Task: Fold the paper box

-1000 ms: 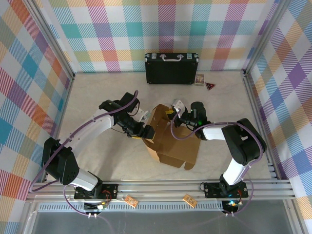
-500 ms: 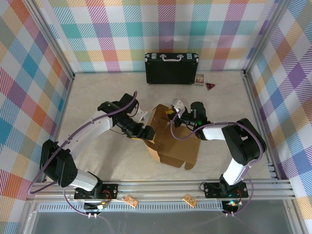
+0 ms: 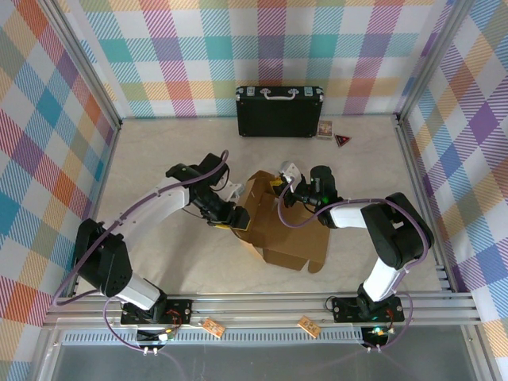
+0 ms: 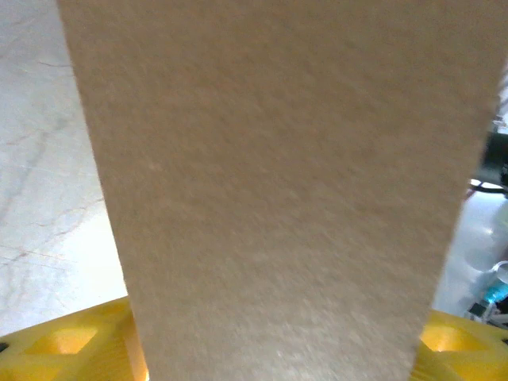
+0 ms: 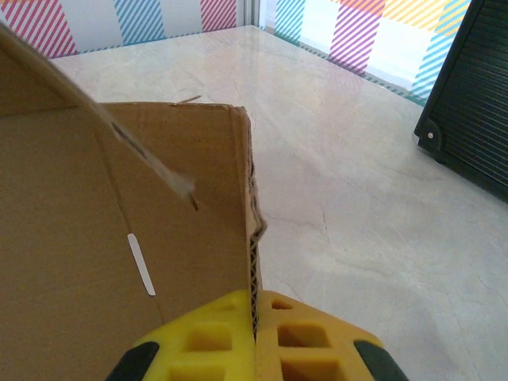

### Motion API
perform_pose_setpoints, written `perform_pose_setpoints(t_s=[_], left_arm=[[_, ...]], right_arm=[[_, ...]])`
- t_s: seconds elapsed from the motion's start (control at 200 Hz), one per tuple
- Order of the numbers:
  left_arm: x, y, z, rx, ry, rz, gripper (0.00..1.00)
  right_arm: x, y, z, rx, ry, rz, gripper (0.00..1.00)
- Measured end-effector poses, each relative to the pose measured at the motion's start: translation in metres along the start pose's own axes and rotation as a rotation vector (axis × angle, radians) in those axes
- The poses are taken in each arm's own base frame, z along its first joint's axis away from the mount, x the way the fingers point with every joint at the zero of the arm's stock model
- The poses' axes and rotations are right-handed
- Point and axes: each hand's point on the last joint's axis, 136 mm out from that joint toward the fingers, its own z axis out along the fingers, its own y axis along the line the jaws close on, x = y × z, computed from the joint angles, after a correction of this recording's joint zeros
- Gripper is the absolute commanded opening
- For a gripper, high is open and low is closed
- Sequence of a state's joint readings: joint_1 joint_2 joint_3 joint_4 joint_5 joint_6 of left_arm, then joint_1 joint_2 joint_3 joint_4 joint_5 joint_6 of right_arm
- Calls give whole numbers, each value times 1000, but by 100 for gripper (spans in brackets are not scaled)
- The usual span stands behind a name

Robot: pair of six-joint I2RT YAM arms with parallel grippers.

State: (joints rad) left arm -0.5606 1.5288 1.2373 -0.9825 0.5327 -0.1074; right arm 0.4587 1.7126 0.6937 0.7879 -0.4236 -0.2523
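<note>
The brown paper box (image 3: 284, 228) lies half-formed in the middle of the table, its walls partly raised. My right gripper (image 3: 284, 182) is shut on the top edge of its far wall; in the right wrist view the yellow fingers (image 5: 214, 341) pinch the corrugated edge of the paper box (image 5: 119, 222) at my right gripper (image 5: 255, 317). My left gripper (image 3: 240, 220) is pressed against the box's left side. In the left wrist view a flap of the paper box (image 4: 278, 159) lies across my left gripper (image 4: 266, 353), whose yellow fingers (image 4: 67, 345) stand wide apart on either side.
A black hard case (image 3: 279, 111) with a silver handle stands against the back wall, also the black case (image 5: 476, 103) at the right. A small card (image 3: 325, 128) and a red triangle (image 3: 342, 140) lie beside it. Metal rails border the table.
The left arm pushed in towards the box and its fingers narrowed a little. The box's near flap shifted slightly right. The right gripper kept its hold and place.
</note>
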Motion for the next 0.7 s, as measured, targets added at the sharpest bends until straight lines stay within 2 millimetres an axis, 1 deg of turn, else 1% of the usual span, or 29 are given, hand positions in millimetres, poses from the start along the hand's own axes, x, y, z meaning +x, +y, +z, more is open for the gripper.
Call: perform_pose_setpoints(t_s=[0.155, 0.265, 0.44, 0.53, 0.59, 0.7], left_arm=[[-2, 16, 10, -90, 27, -9, 63], [-2, 21, 14, -153, 37, 14, 60], [-4, 26, 13, -225, 33, 49, 57], [-7, 30, 10, -260, 24, 60, 53], [-7, 32, 9, -285, 22, 71, 52], [-7, 35, 6, -335, 23, 98, 51]], right_arm=[[1, 0, 0, 0, 3, 2, 0], [1, 0, 0, 0, 3, 2, 0], [1, 0, 0, -1, 2, 2, 0], [1, 0, 0, -1, 3, 2, 0], [1, 0, 0, -1, 3, 2, 2], [1, 1, 0, -5, 2, 2, 4]])
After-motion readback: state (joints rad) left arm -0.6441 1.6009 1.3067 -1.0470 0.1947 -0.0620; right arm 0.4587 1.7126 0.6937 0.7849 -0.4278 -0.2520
